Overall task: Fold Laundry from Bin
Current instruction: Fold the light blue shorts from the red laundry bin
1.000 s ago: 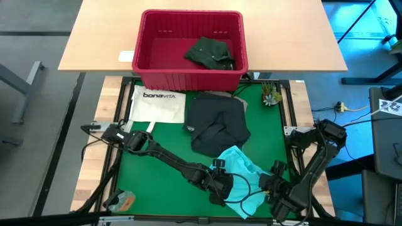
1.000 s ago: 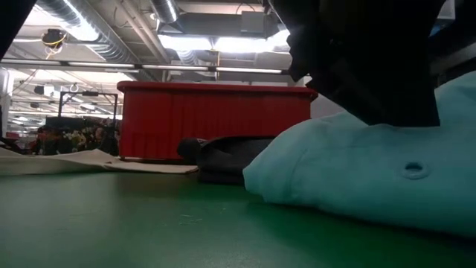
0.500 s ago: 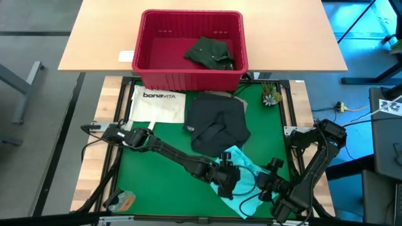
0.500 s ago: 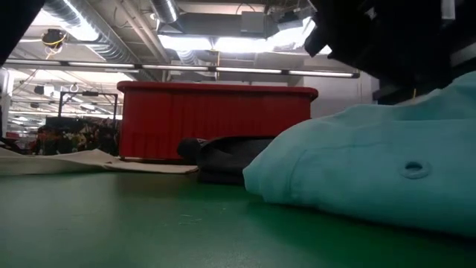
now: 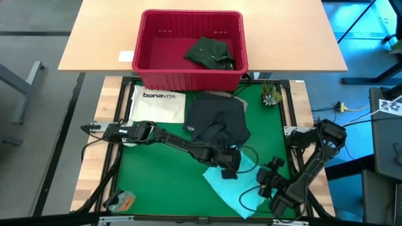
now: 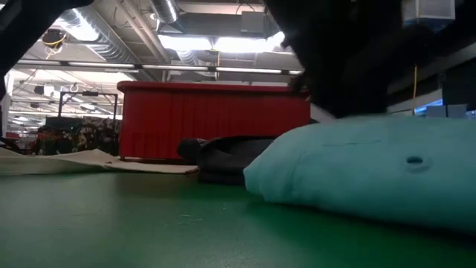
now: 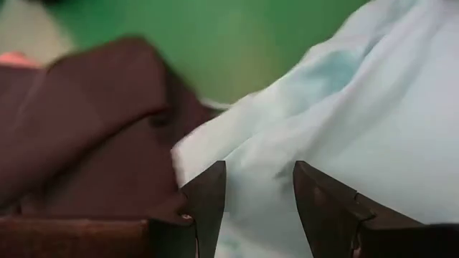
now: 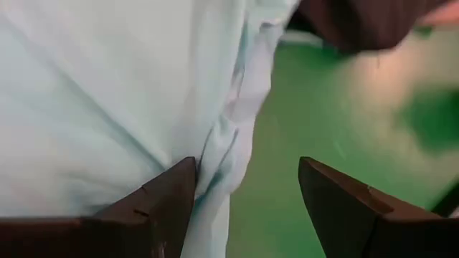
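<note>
Tote bag (image 5: 158, 103) and plant (image 5: 271, 95) flank dark grey garment (image 5: 217, 122).

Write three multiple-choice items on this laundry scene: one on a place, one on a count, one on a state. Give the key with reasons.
1. Where does the dark green garment lie?
A. in the red bin
B. on the green mat
C. on the tote bag

2. How many garments lie in the bin?
A. none
B. one
C. three

3. How do the fingers of the left tool stand?
A. shut tight together
B. apart over the turquoise garment
C. clamped on the bin's rim

Key: 1 A, the high view shows it inside the basket walls. 2 B, only the green one is there. 3 B, the left wrist view shows a gap with turquoise cloth behind it.
</note>
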You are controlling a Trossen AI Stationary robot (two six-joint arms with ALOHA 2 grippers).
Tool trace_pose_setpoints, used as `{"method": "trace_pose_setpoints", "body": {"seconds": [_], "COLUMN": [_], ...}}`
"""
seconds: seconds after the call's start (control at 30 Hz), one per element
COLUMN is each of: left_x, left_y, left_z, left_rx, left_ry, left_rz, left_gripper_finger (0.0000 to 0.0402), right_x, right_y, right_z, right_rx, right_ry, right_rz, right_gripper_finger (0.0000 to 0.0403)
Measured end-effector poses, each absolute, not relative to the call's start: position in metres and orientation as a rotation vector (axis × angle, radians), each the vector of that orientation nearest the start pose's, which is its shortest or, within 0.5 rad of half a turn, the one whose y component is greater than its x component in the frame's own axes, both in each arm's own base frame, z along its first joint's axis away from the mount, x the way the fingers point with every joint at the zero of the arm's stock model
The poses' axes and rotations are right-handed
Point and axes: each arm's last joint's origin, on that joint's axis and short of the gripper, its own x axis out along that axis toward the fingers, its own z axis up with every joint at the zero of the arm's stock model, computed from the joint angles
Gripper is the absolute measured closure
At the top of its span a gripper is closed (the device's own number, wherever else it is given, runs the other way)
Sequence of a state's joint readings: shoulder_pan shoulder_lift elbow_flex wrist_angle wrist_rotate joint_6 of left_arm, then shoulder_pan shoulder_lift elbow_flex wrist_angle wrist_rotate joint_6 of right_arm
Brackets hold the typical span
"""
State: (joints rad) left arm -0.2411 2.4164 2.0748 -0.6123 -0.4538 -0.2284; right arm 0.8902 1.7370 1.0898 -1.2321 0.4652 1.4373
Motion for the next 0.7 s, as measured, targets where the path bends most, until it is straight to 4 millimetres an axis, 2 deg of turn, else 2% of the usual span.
{"method": "trace_pose_setpoints", "body": {"seconds": [0.17,0.4,0.57,0.7], "left_x": [0.510,0.511,0.511,0.517], "left_y": [-0.097,-0.091,-0.093,-0.099], "left_z": [0.164,0.163,0.167,0.185], "left_rx": [0.106,0.095,0.095,0.115], "left_ry": [0.903,0.904,0.896,0.843], "left_rz": [0.331,0.345,0.340,0.309], "left_gripper_finger": [0.0244,0.0244,0.0244,0.0244], "right_x": [0.172,0.169,0.169,0.171], "right_y": [0.195,0.193,0.193,0.195], "right_z": [0.167,0.166,0.186,0.207], "right_rx": [0.021,0.007,-0.062,-0.115], "right_ry": [1.268,1.322,1.341,1.342], "right_rz": [-0.728,-0.749,-0.791,-0.817], "right_gripper_finger": [0.0155,0.0155,0.0155,0.0155]}}
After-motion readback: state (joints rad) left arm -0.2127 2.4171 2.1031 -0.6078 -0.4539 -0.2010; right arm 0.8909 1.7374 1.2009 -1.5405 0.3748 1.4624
